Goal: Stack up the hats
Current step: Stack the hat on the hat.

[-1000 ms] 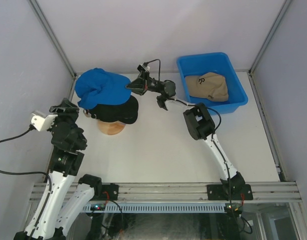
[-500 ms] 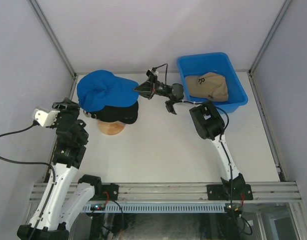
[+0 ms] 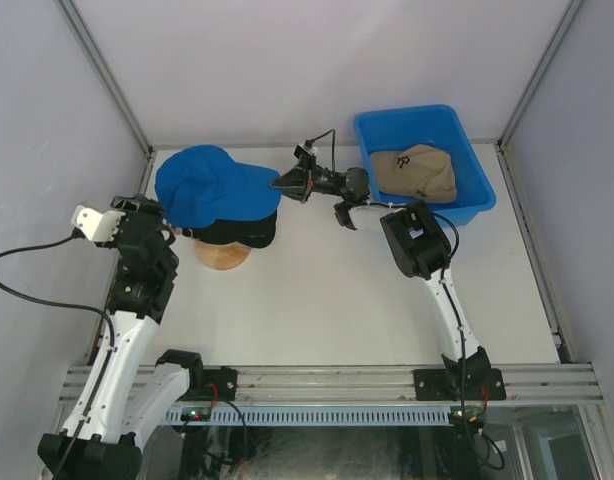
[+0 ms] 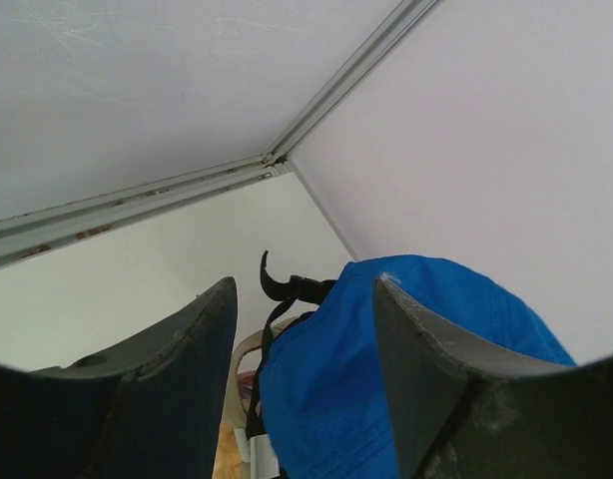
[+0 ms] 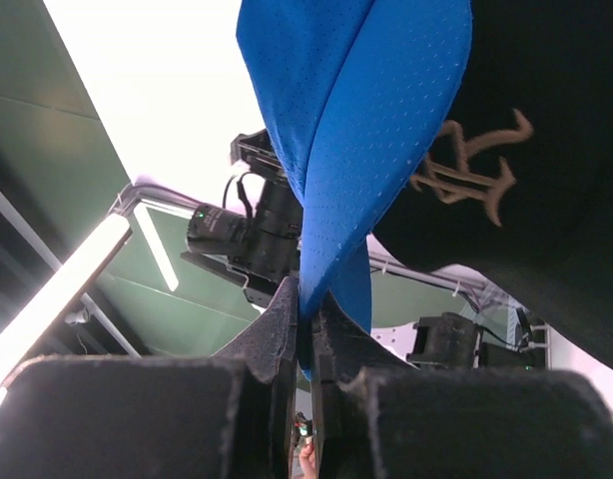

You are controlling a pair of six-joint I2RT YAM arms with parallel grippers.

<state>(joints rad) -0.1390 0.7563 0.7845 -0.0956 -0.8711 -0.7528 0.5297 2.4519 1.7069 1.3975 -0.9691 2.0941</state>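
Blue cap (image 3: 212, 185), black cap (image 3: 252, 230), tan cap (image 3: 415, 172), blue bin (image 3: 407, 113).

The blue cap (image 3: 209, 185) lies over the black cap (image 3: 242, 230), perhaps loosely; the tan cap (image 3: 415, 172) sits well apart.

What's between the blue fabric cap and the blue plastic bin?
In the top view, only the right arm's fingers and the wrist behind them, shut on the brim of the blue fabric cap, spanning the gap to the blue plastic bin.
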